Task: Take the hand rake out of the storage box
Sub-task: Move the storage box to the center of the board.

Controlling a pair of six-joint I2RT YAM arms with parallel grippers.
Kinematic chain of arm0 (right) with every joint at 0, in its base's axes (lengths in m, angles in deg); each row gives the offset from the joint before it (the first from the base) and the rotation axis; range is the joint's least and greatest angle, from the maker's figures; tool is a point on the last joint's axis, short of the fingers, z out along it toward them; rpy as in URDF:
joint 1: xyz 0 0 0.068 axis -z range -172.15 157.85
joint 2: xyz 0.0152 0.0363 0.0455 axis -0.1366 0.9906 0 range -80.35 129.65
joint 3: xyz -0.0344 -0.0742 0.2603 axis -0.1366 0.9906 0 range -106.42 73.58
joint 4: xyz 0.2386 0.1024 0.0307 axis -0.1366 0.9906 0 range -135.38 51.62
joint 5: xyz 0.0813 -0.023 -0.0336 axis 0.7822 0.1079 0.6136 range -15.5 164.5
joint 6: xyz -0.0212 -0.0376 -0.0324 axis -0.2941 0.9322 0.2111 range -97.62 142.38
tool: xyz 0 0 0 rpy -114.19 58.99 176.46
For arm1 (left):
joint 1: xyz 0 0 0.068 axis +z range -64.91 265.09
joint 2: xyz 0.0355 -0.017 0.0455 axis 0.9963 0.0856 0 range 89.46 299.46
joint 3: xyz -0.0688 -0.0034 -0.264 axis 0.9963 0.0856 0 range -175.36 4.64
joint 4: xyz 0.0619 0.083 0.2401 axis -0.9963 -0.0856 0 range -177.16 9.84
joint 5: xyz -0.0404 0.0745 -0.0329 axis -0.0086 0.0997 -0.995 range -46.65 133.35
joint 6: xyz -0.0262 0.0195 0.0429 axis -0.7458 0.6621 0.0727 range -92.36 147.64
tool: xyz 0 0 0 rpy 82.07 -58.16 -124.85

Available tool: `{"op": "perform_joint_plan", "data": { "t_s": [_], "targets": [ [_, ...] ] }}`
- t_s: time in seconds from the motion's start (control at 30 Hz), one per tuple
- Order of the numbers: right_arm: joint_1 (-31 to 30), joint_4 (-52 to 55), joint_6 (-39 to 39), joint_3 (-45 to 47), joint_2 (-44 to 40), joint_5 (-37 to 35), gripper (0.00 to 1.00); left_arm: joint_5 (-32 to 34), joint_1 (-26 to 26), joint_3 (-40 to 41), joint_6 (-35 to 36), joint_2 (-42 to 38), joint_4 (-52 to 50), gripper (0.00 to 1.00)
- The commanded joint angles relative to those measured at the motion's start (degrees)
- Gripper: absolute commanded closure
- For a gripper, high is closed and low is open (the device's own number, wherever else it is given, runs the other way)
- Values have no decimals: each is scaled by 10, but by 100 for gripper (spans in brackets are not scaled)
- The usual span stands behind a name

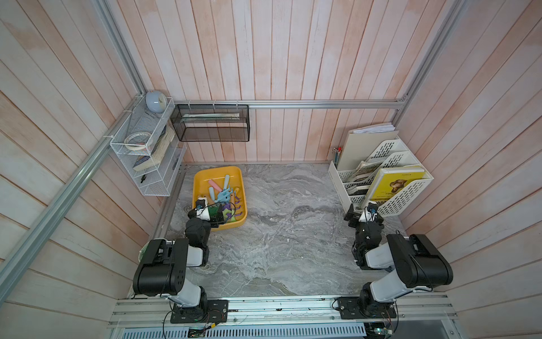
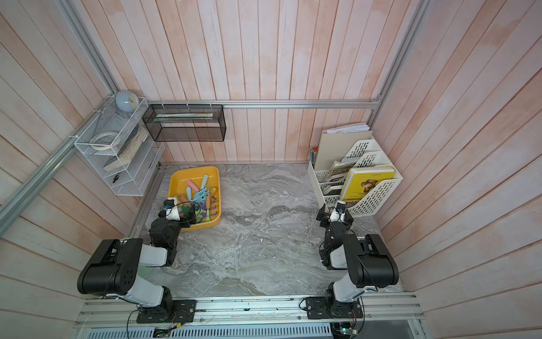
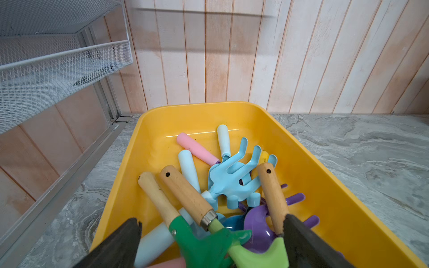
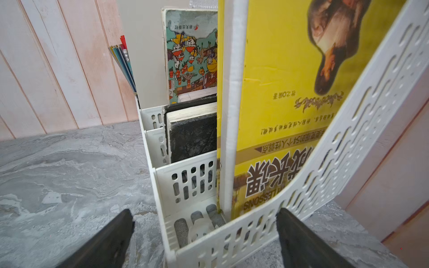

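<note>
Your left gripper hangs wide open over the near end of the storage box, holding nothing. The green hand rake lies in that box between its fingers. Your right gripper gapes equally wide, empty, by the file rack.

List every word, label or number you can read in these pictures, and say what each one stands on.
"LESSONS": upside down, low on the cover of the yellow book, which stands in the white file rack.
Chinese characters on that same cover: upside down and partly hidden, not reliably readable.
Characters on the illustrated book: too blurred to read.
On the storage box: no text seen.
</note>
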Motion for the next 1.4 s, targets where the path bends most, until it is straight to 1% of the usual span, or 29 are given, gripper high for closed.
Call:
{"op": "perform_joint_plan", "data": {
  "t_s": [0.0,0.83,0.87,0.9,0.93,1.0,1.03,1.07,1.1,1.17,1.2,1.23,1.27,1.3,1.33,1.37],
  "targets": [
    [0,-14,5,-9,6,-11,2,-9,3,-11,-4,7,12,0],
    [0,-15,5,-9,6,-11,2,-10,3,-10,-4,6,12,0],
    [-2,-25,15,-3,1,-3,2,-8,2,-9,-4,5,14,0],
    [-15,-28,34,5,-15,11,2,8,1,-2,-7,2,25,0],
    [-21,-22,45,10,-36,18,2,52,-5,19,-13,-10,62,0],
    [-58,31,77,0,-88,-24,2,164,-29,74,-27,-39,140,0],
    [-82,62,106,-10,-116,-41,2,193,-36,93,-25,-53,167,0],
    [-102,73,126,-15,-136,-47,2,207,-47,102,-15,-69,172,0],
    [-117,61,109,-16,-158,-53,2,230,-67,99,3,-93,151,0],
    [-119,47,-7,-15,-193,-40,2,272,-106,64,41,-133,69,0],
    [-118,84,-88,-26,-210,-53,2,286,-122,48,44,-152,42,0],
    [-117,153,-135,-51,-227,-49,2,305,-131,39,26,-169,32,0],
    [-117,216,-148,-76,-236,-17,2,315,-136,33,6,-184,26,0],
    [-118,271,-141,-105,-240,29,2,325,-140,22,-22,-202,2,0],
    [-118,304,-134,-124,-241,73,2,322,-141,1,-52,-224,-57,0],
    [-117,317,-147,-132,-241,94,2,307,-141,-25,-86,-241,-121,0]
  ]
}}
